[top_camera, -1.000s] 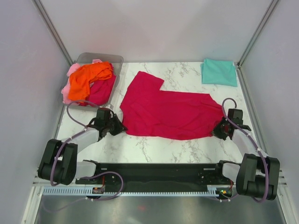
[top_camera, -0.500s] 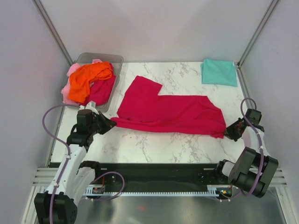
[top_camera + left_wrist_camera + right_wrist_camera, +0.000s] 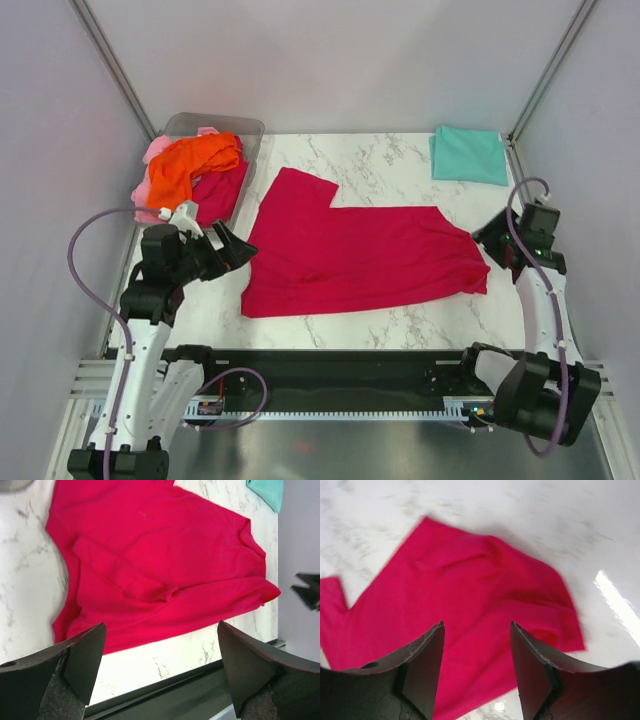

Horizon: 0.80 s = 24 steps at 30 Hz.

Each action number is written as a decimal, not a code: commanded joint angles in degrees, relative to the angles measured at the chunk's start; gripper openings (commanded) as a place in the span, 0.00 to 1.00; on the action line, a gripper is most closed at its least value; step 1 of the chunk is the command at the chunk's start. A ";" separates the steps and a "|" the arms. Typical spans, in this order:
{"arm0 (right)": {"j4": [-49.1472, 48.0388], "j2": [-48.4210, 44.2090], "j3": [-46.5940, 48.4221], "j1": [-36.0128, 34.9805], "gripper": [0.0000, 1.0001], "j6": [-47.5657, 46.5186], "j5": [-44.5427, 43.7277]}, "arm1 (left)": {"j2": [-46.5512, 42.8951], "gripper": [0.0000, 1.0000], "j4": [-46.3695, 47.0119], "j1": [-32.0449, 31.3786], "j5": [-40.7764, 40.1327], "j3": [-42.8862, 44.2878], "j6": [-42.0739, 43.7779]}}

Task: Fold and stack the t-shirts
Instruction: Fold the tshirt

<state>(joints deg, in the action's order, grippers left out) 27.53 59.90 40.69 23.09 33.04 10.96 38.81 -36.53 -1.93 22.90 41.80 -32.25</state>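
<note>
Two grippers are held wide and empty, left gripper [image 3: 232, 250] and right gripper [image 3: 497, 238] flanking the crimson t-shirt [image 3: 360, 255] spread on the table [image 3: 390, 160], so folding is judged barely begun and a fresh edge grasp is called for.

Pretty clearly a robotics lab test cell, not anyone's home. Plain white panels [image 3: 340, 60] box in the marble-look table [image 3: 390, 165] on three sides, held up by bare aluminium posts [image 3: 112, 62]. A left arm [image 3: 135, 340] and a right arm [image 3: 537, 295] are bolted to a black rail [image 3: 330, 362] at the near edge, purple cables [image 3: 70, 262] looping loose. No furniture, no decor.
</note>
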 commanded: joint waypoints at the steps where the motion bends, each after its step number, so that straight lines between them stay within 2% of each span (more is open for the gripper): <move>1: -2.75 1.34 9.48 -11.82 0.62 -2.27 -8.75 | 2.32 1.00 -2.31 -1.56 0.43 5.12 9.93; 4: -0.82 7.83 16.78 -19.29 0.62 -4.54 -15.33 | 3.03 1.00 -0.65 -3.43 -0.40 2.69 8.52; 9: -0.72 22.08 28.38 -28.43 0.57 -8.95 -18.16 | 3.91 1.00 -0.12 -3.34 -3.02 2.41 8.52; 15: 0.42 39.83 37.53 -31.35 0.51 -10.71 -20.89 | 4.79 1.00 0.06 -3.25 -3.82 2.41 8.70; 20: 2.08 46.62 43.32 -32.76 0.52 -11.59 -24.40 | 3.38 0.99 0.24 -3.25 -3.73 2.14 8.70; 24: 3.06 50.40 44.04 -32.85 0.54 -11.77 -26.78 | 3.21 0.99 0.32 -3.25 -3.56 2.14 8.78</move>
<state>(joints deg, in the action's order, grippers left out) 29.45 109.45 81.78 -9.54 22.33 -11.75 42.70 -37.32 -5.23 19.55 43.86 -26.00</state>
